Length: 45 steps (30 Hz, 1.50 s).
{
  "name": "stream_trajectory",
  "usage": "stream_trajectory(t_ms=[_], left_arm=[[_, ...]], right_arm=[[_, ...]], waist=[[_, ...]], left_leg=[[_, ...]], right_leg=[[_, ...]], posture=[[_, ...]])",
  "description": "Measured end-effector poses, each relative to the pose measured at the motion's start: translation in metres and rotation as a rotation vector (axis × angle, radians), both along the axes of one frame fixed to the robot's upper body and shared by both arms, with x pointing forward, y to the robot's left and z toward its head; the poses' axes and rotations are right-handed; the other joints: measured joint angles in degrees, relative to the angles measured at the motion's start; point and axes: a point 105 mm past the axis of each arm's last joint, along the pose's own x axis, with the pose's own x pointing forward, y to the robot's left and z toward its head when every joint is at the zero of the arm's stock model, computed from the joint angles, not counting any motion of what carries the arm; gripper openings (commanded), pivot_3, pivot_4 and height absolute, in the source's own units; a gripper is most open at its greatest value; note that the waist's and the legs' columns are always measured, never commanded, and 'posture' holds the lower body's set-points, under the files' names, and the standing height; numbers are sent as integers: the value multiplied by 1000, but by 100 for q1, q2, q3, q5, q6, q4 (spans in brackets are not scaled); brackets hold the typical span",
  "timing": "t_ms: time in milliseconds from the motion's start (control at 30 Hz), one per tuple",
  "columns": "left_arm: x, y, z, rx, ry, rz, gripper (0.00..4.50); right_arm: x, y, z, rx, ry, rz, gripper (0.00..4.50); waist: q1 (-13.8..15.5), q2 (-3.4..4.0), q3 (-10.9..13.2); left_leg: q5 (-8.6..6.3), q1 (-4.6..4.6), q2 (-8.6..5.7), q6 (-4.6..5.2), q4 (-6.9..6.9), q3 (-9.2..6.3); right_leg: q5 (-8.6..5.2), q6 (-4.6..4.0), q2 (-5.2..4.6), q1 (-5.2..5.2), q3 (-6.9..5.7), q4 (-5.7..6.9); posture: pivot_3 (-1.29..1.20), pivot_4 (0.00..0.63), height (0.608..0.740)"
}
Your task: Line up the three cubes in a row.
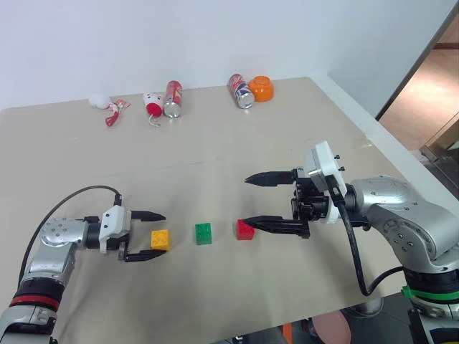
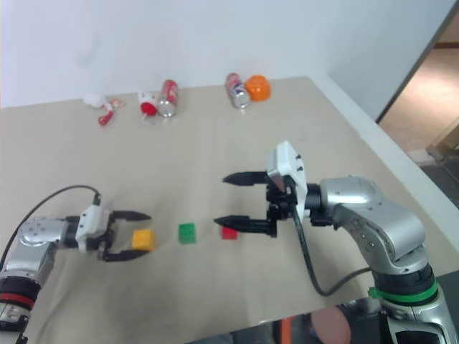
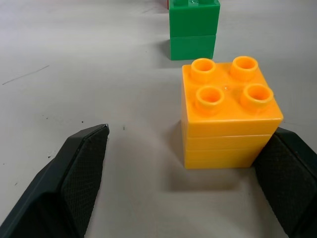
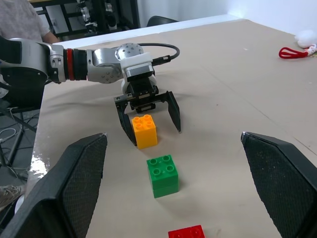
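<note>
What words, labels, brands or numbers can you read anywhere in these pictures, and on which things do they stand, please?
None can be read.
The two soda cans at the table's far edge carry printing, too small and blurred to read.
The yellow-orange cube, green cube and red cube show studs, no readable lettering.

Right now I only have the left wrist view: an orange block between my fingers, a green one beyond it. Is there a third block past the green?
Observer: Yes, a red block sits past the green block, and with the orange block they make a row.
Operator: Where's my right gripper?
Observer: The right gripper is open, its lower finger tip beside the red block.
Operator: Is my left gripper gripping the orange block?
Observer: No, the left gripper is open around it, one finger clearly apart from it.
</note>
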Motion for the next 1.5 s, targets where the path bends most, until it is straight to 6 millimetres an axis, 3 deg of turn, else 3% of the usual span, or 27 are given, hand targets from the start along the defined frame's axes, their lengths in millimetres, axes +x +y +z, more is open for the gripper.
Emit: stream_trajectory(t_ms=[100, 333, 533, 633, 800, 900, 1000, 1233, 1500], left_arm=[[-3, 10, 0, 28, 17, 3, 4457], [-25, 58, 3, 106, 128, 99, 4457], [-49, 78, 6, 141, 202, 154, 4457], [-44, 79, 9, 120, 177, 243, 4457], [-9, 77, 35, -176, 106, 583, 4457], [4, 73, 49, -385, 73, 788, 4457], [8, 79, 46, -522, 103, 1003, 4457], [3, 97, 43, -634, 103, 1312, 4457], [-7, 109, 32, -647, 94, 1448, 4457]], right_arm=[[2, 1, 0, -7, -5, 9, 4500], [10, 0, 2, -6, -9, 23, 4500], [16, -1, 6, -5, -24, 39, 4500], [21, 3, 7, -5, -45, 43, 4500], [35, 3, 5, 30, -60, -32, 4500], [46, -2, 4, 88, -75, -152, 4500], [62, -14, -10, 150, -41, -337, 4500], [87, -44, -34, 279, 4, -744, 4500], [97, -79, -50, 336, -2, -1055, 4500]], waist=[[-49, 0, 0], [-84, 3, 2], [-99, 6, 4], [-92, 6, 4], [-67, 4, 5], [-50, -2, 1], [-33, -4, 1], [10, -6, 0], [8, -6, 0]], left_leg=[[0, 0, 16, 0, -2, 1], [-1, 13, 49, 1, -14, 1], [-9, 11, 55, 10, -14, 8], [-9, 7, 55, 10, -14, 9], [-9, -2, 54, 9, -8, 9], [-14, -4, 54, 2, -7, 14], [-18, -6, 53, -5, -4, 17], [-10, 2, 46, -18, 2, 16], [-6, 4, 43, -26, 3, 25]], right_leg=[[-1, -3, 18, -1, 2, 6], [-14, -29, 45, -16, -5, 21], [-22, -41, 46, -27, -6, 21], [-20, -39, 46, -33, -6, 21], [-15, -30, 44, -35, -4, 22], [-15, -30, 40, -32, 2, 20], [-15, -29, 40, -33, 8, 20], [-3, -20, 40, -26, 12, 23], [-1, -19, 39, -11, 20, 23]], posture=[[0, 150, 740], [0, 150, 740], [0, 150, 740], [0, 150, 740], [0, 150, 740], [0, 150, 740], [0, 150, 740], [0, 150, 740], [0, 150, 740]])
